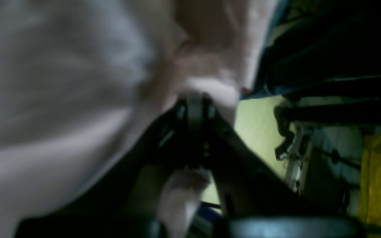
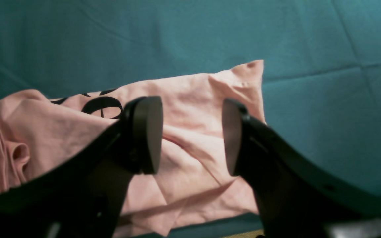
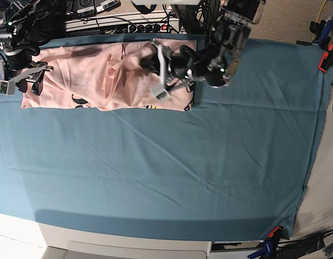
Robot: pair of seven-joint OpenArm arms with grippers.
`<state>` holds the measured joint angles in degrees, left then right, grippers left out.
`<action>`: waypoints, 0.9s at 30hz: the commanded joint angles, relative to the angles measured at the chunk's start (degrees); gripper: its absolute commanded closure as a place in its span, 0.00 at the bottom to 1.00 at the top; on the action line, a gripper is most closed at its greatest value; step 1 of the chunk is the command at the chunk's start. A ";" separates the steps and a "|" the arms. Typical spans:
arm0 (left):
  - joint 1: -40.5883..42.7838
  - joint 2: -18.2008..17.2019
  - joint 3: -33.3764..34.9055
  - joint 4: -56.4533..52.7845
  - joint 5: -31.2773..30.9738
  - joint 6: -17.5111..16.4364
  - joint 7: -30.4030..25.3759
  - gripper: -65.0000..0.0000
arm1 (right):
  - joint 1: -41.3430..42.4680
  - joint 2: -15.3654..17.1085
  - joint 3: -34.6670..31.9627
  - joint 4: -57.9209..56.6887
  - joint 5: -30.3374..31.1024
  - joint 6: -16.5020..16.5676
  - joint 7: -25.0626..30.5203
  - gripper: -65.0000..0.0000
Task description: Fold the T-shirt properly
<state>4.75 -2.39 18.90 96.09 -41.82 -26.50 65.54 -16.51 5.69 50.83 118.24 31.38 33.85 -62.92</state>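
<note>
Mid-fold: T-shirt (image 3: 102, 75) bunched along far edge of table (image 3: 155, 172), toward far-left corner. Left hand (image 3: 155, 70) closed, pinching shirt fabric, lifted. Right hand (image 2: 192, 135) open, empty, above shirt's left end. Next, likely: right hand grips that end, left carries fold across.

The left wrist view is heavily blurred: the T-shirt (image 1: 61, 82) reads only as pale folds, and the left pincer (image 1: 193, 109) tips sit buried in cloth. In the right wrist view, the black lettering (image 2: 101, 104) is partly hidden behind a finger and unreadable; the shirt runs off the left edge.
</note>
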 commanded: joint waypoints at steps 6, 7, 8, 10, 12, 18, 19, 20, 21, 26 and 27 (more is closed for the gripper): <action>-0.70 1.60 5.66 1.16 -2.36 -2.12 -0.83 1.00 | 0.17 0.81 0.13 0.92 0.76 -0.28 1.90 0.55; -0.83 1.90 6.10 1.18 -3.41 -2.91 -0.76 1.00 | 0.17 0.81 0.11 0.90 0.76 -0.28 1.90 0.55; -0.96 2.27 6.14 1.33 -4.39 -3.87 -0.50 1.00 | 0.17 0.81 0.13 0.90 0.76 -0.28 1.90 0.55; -1.31 2.40 6.05 2.08 -5.35 -5.09 -0.33 1.00 | 0.17 0.81 0.13 0.90 0.79 -0.31 1.90 0.55; -1.75 2.27 5.95 3.10 -3.56 -5.03 -0.33 1.00 | 0.17 0.83 0.13 0.90 0.76 -0.28 1.90 0.55; -2.43 2.21 5.95 4.11 8.09 1.27 -1.73 1.00 | 0.17 0.83 0.11 0.90 0.79 -0.31 1.90 0.55; -2.40 2.19 5.95 4.11 9.33 1.64 -1.70 1.00 | 0.17 0.83 0.11 0.90 0.79 -0.28 1.90 0.55; -2.38 2.16 5.95 4.11 10.36 2.19 -1.70 1.00 | 0.17 0.83 0.11 0.90 0.79 -0.28 1.90 0.55; -2.38 2.14 5.95 4.11 11.28 2.80 -1.70 1.00 | 0.17 0.83 0.13 0.90 0.79 -0.28 1.90 0.55; -2.40 1.53 5.95 4.61 14.95 4.50 -1.99 1.00 | 0.17 0.81 0.11 0.90 0.79 -0.28 1.90 0.55; -2.40 1.33 5.95 4.85 15.76 4.79 -2.01 1.00 | 0.17 0.81 0.11 0.90 0.76 -0.31 1.90 0.55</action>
<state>3.03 -1.45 24.77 99.68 -25.43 -21.76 64.49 -16.53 5.69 50.83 118.24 31.40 33.85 -62.74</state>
